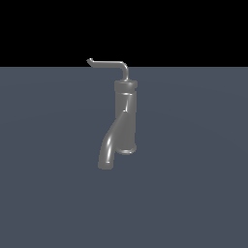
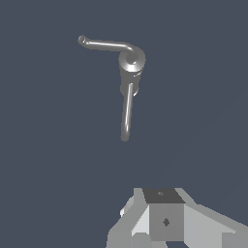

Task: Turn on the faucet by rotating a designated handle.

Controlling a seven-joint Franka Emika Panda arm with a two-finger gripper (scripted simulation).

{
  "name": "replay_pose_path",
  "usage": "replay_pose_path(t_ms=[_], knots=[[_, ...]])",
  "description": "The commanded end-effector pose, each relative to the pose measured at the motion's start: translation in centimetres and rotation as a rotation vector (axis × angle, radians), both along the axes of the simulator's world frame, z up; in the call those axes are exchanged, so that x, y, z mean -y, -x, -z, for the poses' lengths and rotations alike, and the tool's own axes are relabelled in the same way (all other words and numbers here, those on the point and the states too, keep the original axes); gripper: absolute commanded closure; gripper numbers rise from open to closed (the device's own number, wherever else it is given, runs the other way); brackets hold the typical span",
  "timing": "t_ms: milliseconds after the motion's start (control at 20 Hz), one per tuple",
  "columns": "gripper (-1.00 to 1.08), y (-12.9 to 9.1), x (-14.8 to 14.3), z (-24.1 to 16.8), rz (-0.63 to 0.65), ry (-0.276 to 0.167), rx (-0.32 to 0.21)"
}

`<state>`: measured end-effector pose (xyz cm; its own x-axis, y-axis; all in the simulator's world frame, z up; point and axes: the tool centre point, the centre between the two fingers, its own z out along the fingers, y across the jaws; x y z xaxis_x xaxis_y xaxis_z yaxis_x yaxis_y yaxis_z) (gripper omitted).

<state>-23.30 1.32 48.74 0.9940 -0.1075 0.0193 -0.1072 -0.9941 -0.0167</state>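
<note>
Wrist view shows the pincer [image 2: 167,227] only partly, at the frame's edge, its fingertips out of sight, so whether it is released or clenched cannot be told. The faucet [image 2: 131,72] stands well apart from it on the grey desk [image 2: 48,169], untouched. The handle [image 2: 104,45] juts sideways from the ringed cap. In the exterior view, the faucet [image 1: 125,116] stands upright with its spout [image 1: 108,150] curving down, and the handle [image 1: 109,63] is at its top.
</note>
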Motion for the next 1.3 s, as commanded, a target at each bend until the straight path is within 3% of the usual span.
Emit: replay_pose_path(t_ms=[0,1250], knots=[[1.08,-0.6,-0.1,0.1,0.034,0.002,-0.001],[1.08,-10.6,-1.4,3.5,0.594,0.021,-0.007]])
